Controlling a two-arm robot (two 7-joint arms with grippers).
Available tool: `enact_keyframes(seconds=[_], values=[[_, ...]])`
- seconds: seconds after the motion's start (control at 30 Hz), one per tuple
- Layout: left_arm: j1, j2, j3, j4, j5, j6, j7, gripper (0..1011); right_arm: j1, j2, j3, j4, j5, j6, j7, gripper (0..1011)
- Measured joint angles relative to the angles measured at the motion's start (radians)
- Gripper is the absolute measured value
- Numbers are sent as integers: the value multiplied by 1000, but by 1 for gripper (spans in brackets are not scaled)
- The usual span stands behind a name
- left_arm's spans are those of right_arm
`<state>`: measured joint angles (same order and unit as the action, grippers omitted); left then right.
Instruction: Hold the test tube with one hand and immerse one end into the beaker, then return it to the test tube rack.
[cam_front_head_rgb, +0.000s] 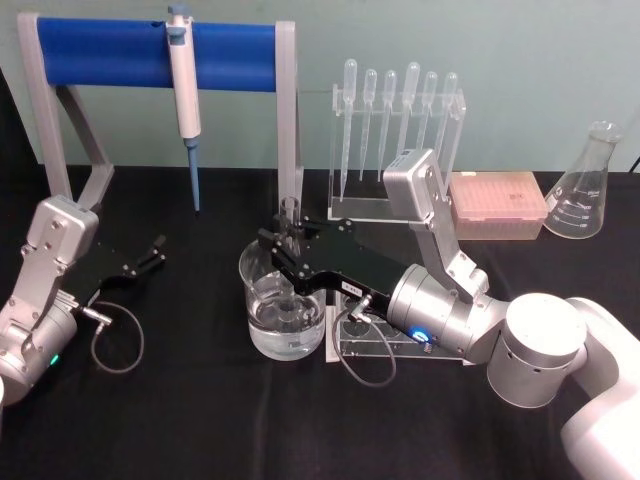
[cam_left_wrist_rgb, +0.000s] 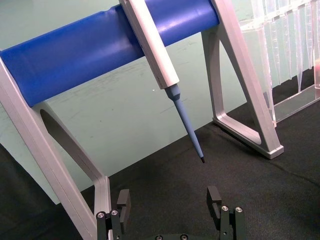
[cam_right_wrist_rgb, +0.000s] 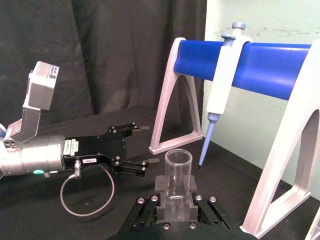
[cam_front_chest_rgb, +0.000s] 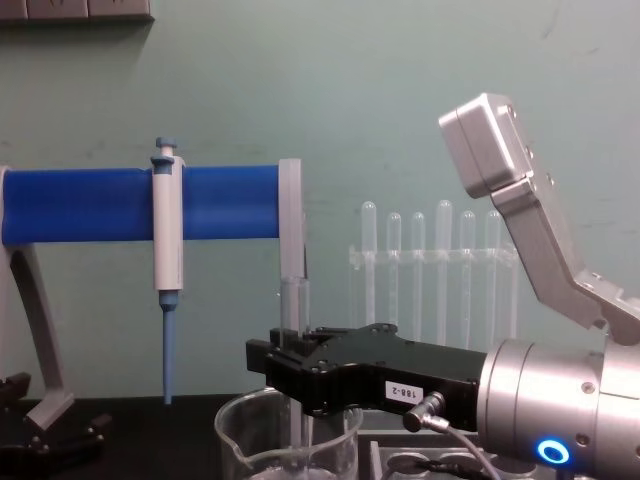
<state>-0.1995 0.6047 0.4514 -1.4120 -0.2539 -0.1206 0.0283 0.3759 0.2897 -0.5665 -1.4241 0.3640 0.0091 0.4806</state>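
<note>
Along the back edge of your bench (cam_front_head_rgb: 200, 420) stands a grey stand (cam_front_head_rgb: 290, 120) with a blue bar, and a white-and-blue pipettor (cam_front_head_rgb: 184, 85) hangs from the bar with its tip clear of the cloth; to the right of it a clear holder carries a row of thin pipettes (cam_front_head_rgb: 411, 95); beside that sits a pink tip box (cam_front_head_rgb: 497, 203), and a conical flask (cam_front_head_rgb: 585, 190) occupies the back right corner.

Your left gripper (cam_front_head_rgb: 152, 253) lies low near the left edge, its fingers spread wide with nothing between them, pointing toward the stand.

Your right arm reaches in from the front right corner, its silver wrist with the blue ring light passing over the clear test tube rack (cam_front_head_rgb: 385, 345); the wrist lies roughly level and the right gripper (cam_front_head_rgb: 285, 240) sits directly above the beaker (cam_front_head_rgb: 262, 335), which stands near the middle of the bench, just left of the rack, with clear liquid in its lower part.

The right gripper's jaws are clamped on the test tube (cam_front_head_rgb: 290, 210); the tube stands upright, open rim above the fingers (cam_right_wrist_rgb: 205, 212), its lower part running down toward the beaker's mouth; you cannot tell whether its end reaches the liquid, since the black gripper body hides it.
</note>
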Motion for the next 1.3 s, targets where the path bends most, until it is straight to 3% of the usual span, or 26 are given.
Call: enact_keyframes(seconds=[1.3], values=[[0,0,0,0,0,0,0,1000,0,0,0,0,0,0,0,241]])
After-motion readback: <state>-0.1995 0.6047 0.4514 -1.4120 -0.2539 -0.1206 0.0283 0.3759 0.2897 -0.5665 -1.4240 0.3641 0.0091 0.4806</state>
